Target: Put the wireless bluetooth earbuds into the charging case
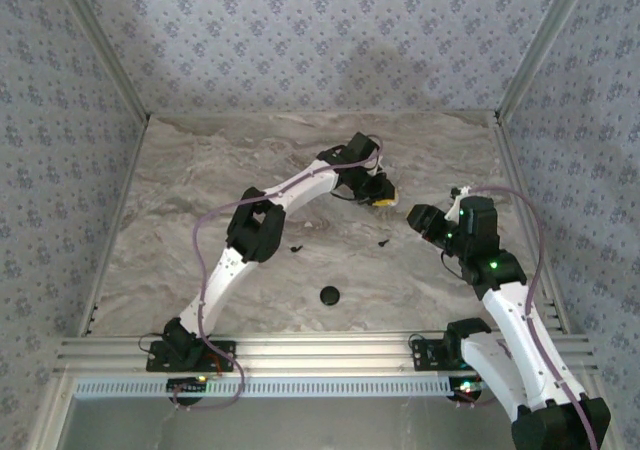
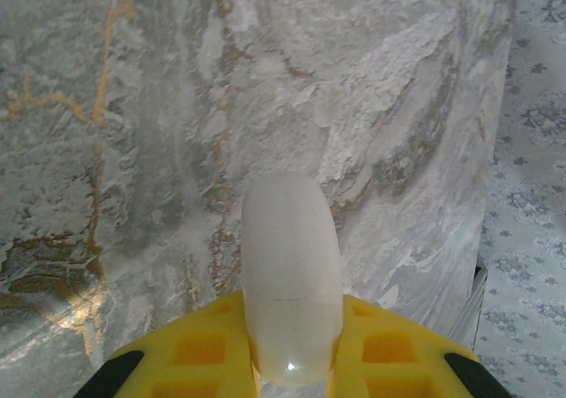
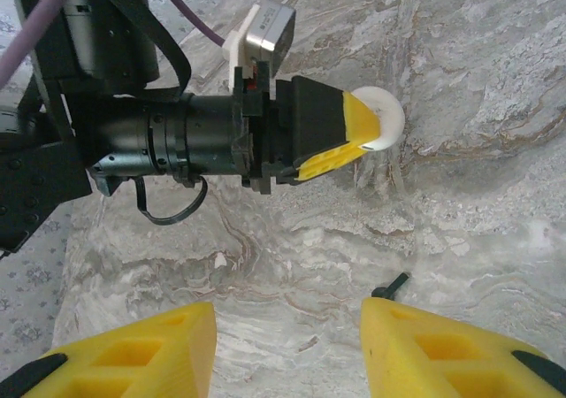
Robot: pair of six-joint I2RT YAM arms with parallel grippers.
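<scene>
Your left tool (image 3: 358,137) is clamped on the white charging case (image 2: 290,274), held edge-on over the middle of the table (image 1: 200,200), well apart from the side walls. Your right tool (image 3: 287,314) stands open near it, with one black earbud (image 3: 391,285) lying just beyond one finger. The top view adds a second black earbud (image 1: 295,248) beside the left arm's elbow and a black disc (image 1: 329,295) nearer the bases, with bare marble around both.
</scene>
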